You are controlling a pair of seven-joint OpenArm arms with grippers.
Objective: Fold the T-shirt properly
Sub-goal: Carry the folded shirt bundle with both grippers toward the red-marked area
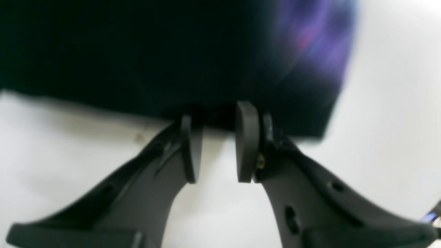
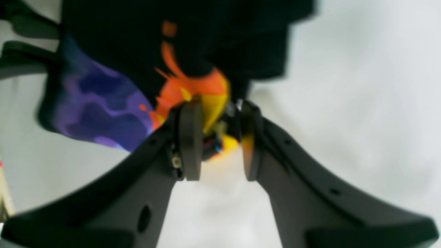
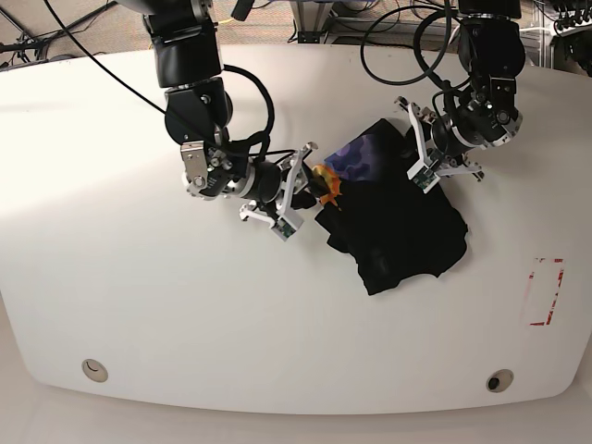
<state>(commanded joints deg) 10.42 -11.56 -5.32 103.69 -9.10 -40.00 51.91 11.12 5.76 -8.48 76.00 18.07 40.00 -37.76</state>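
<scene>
Base view: T-shirt [image 3: 398, 231] bunched on table [image 3: 139, 305]. Right gripper [image 2: 217, 137] pinches print edge; left gripper [image 1: 215, 144] parted at hem. Risk: thin pinch slips, bunching worsens.

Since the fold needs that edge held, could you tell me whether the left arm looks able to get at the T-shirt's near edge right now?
Probably yes: the left gripper is open, its fingers reaching the T-shirt edge, with only bare table around it.
</scene>
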